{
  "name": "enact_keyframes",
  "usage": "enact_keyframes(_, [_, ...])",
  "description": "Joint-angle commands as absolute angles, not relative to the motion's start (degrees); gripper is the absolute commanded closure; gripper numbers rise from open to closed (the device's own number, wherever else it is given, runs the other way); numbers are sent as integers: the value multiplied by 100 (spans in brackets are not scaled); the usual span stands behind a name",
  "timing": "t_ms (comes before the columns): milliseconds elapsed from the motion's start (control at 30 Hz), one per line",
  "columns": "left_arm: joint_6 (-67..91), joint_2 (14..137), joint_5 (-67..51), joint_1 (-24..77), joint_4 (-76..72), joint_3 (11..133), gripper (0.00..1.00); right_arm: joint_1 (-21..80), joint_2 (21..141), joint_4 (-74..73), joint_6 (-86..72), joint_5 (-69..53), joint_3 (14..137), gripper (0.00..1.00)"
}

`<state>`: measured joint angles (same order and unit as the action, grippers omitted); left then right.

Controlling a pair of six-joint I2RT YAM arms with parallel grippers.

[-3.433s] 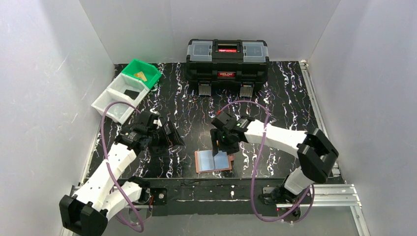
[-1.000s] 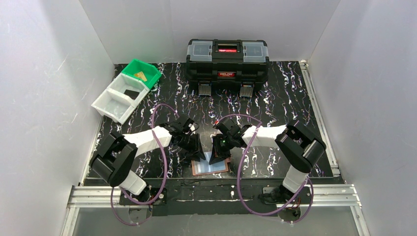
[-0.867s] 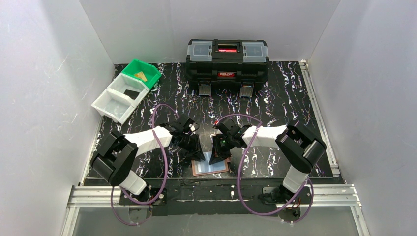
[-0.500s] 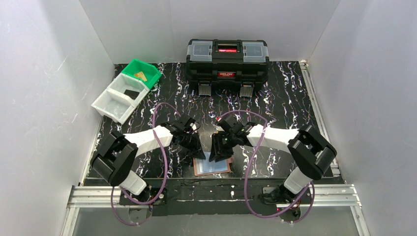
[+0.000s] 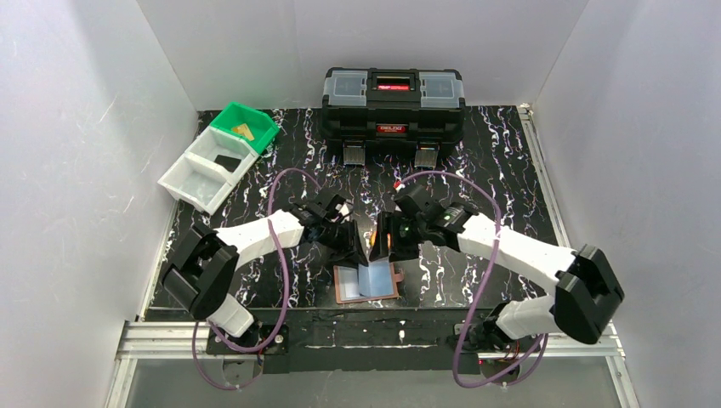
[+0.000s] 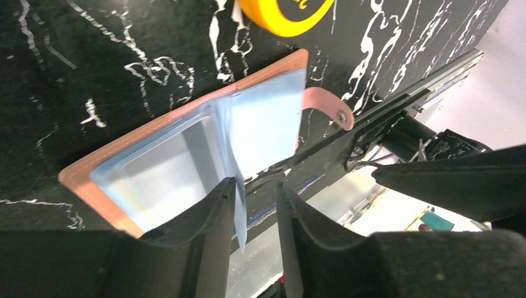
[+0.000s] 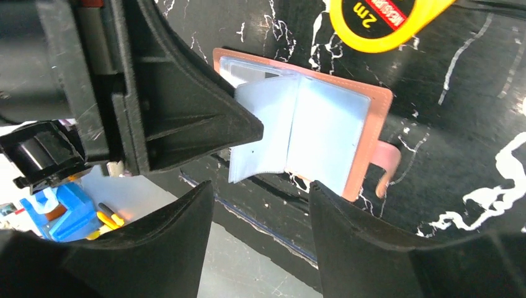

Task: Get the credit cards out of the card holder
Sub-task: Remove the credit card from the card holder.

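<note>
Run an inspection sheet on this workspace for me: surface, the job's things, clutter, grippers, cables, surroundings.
Surface: black, white-veined table; no spills seen.
Job's things: card holder lies open near the front edge, white card seen in its left clear sleeve; gold-tan card in green bin; black card in white bin.
Clutter: yellow tape measure just beyond the holder; black toolbox at the back.
Grippers: left gripper narrowly open around one sleeve; right gripper open, empty.
Cables: purple cables loop off both arms, clear of the holder.
Surroundings: white walls; metal rail.
</note>
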<state>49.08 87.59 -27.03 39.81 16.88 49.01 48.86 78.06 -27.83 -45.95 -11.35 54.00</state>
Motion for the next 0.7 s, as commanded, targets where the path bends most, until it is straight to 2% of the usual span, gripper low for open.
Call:
enact_keyframes(0, [4872,9045,-2886,4145,1801,5301,67,4781,7301,-3294,-4634,-707,5353,34])
enact_keyframes(433, [5090,10092,-2892,4572,1505,5916,62,4676,6797,-3474,-4696,-572,4985,30])
enact_keyframes(667, [4997,10083,-2818,4577,1636,6111,53,4681,6863,-3358,-4736,-636,4957,31])
